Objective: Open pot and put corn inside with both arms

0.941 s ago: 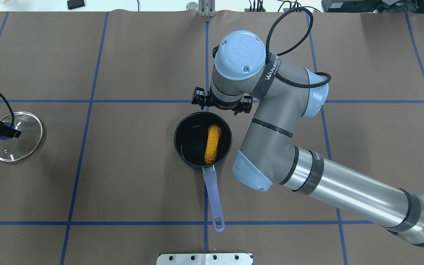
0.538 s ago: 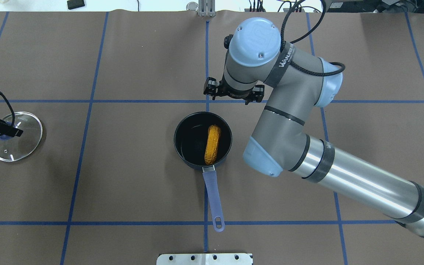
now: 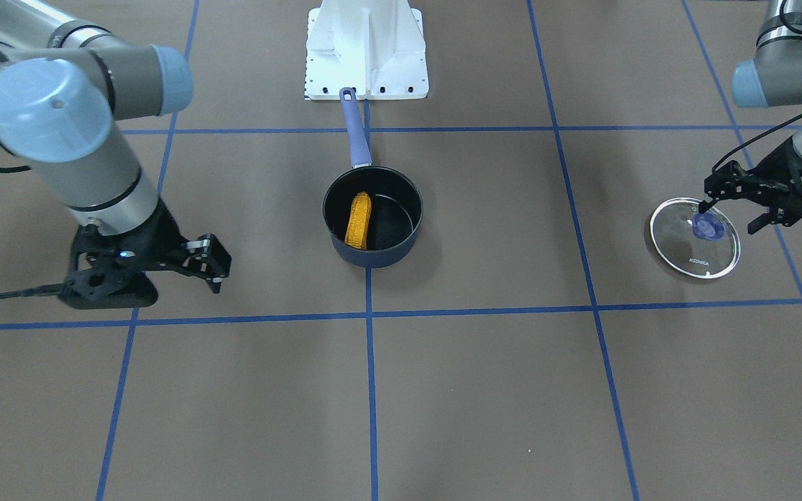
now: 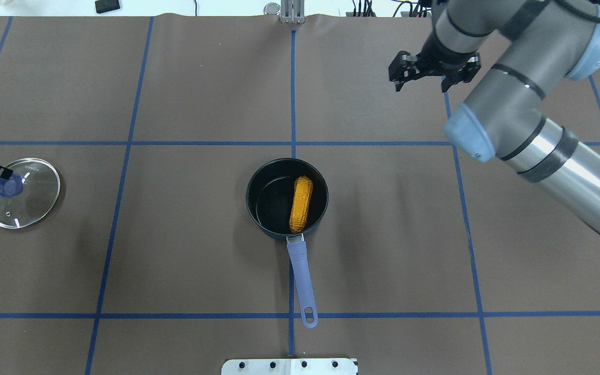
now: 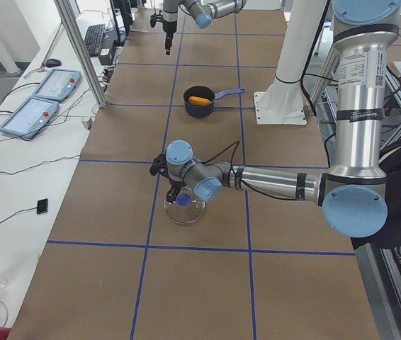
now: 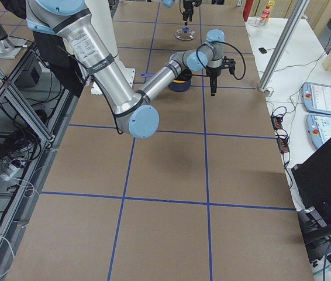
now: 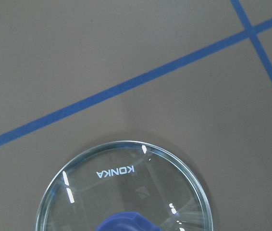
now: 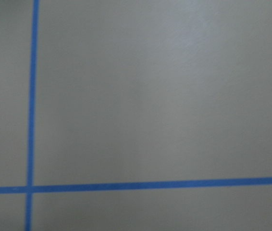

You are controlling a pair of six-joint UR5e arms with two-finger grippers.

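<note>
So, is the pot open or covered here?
Open: the pot shows the corn inside, and its glass lid lies far aside.

A brown table cover (image 4: 175, 94) is marked into large squares by blue tape lines (image 4: 201, 143). A white base block (image 3: 366, 49) sits at one long edge. In the overhead view, a round glass lid (image 4: 29, 203) printed "KONKA", with a blue knob (image 4: 8, 186), lies flat well to the block's left. Across the table from the block, a white bench (image 5: 16, 163) holds two grey control pads (image 5: 55, 83).

A robotics lab: teach pendants (image 5: 29, 115) beside grid-taped table (image 4: 175, 94).
</note>
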